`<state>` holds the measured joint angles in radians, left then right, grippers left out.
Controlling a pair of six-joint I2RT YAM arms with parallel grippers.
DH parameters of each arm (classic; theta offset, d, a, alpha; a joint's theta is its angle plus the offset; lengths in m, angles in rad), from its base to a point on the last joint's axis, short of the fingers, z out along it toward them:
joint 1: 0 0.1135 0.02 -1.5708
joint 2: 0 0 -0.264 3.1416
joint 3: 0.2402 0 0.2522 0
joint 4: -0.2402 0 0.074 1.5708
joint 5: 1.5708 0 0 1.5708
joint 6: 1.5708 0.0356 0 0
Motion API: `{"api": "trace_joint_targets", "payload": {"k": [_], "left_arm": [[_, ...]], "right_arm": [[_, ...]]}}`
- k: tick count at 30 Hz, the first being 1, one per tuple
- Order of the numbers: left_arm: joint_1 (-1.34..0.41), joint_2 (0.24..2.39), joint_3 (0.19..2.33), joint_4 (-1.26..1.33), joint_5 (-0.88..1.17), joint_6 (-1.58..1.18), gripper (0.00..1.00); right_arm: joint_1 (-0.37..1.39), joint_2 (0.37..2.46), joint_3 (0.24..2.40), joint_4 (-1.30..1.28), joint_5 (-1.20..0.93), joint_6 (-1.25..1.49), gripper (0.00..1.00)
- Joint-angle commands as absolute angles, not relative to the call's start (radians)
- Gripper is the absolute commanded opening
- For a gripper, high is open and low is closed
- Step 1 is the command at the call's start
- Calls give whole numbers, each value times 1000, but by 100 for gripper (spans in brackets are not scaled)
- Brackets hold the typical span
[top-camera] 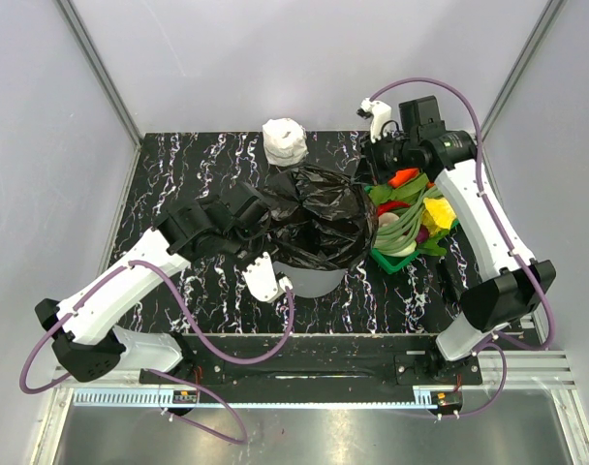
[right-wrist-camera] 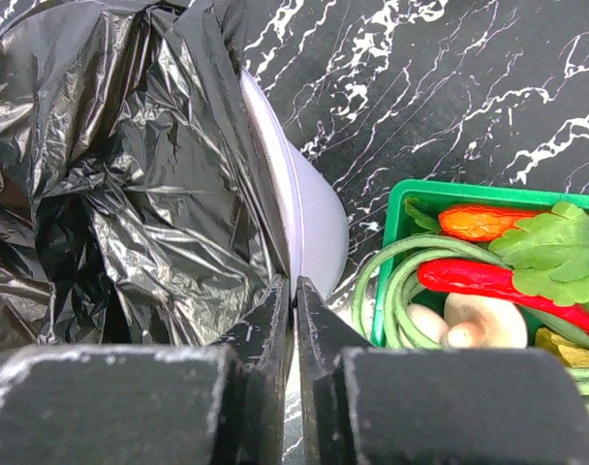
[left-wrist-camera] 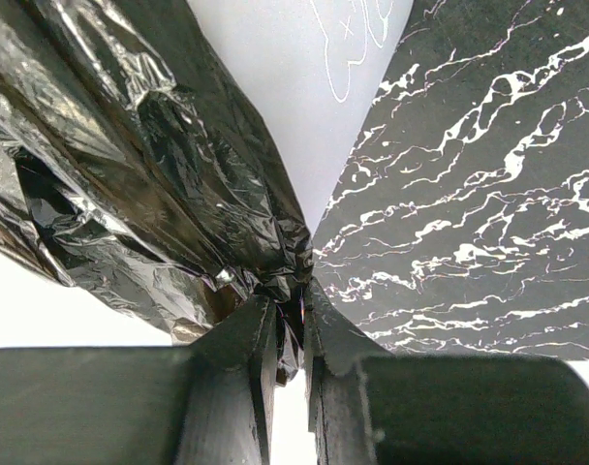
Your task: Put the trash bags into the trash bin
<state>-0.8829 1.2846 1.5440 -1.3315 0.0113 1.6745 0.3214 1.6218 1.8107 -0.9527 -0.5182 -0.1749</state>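
Observation:
The trash bag (top-camera: 314, 218), glossy crinkled black film, is draped over the mouth of the light-grey trash bin (top-camera: 309, 281) at the table's centre. My left gripper (top-camera: 259, 211) reaches in at the bin's left side. In the left wrist view it (left-wrist-camera: 290, 300) is shut on a bunch of the bag (left-wrist-camera: 130, 165), beside the bin's wall (left-wrist-camera: 275, 77). My right gripper (top-camera: 367, 177) is at the bin's far right edge. Its jaws (right-wrist-camera: 294, 286) are closed to a thin slit on the bag's edge (right-wrist-camera: 110, 174), right at the bin's rim (right-wrist-camera: 319, 223).
A green basket (top-camera: 392, 262) full of vegetables stands close against the bin's right side, its rim (right-wrist-camera: 396, 242) just right of my right fingers. A white wrapped roll (top-camera: 284, 140) sits behind the bin. Grey walls enclose the black marbled table (top-camera: 178, 184).

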Motion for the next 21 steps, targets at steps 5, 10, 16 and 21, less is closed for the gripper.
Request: {"api": "trace_joint_targets", "payload": {"k": [5, 10, 16, 21], "left_arm": [[-884, 1287, 1560, -1385, 8, 1669, 0], [-882, 1295, 1566, -1382, 6, 1672, 0], [-882, 1293, 1562, -1353, 5, 1645, 1], [-884, 1278, 1566, -1330, 5, 1606, 11]], "right_arm": [[296, 1624, 1875, -934, -554, -160, 10], [293, 1628, 1867, -934, -561, -167, 5], [293, 1644, 1856, -933, -542, -183, 0], [291, 1646, 1821, -893, -503, -192, 0]]}}
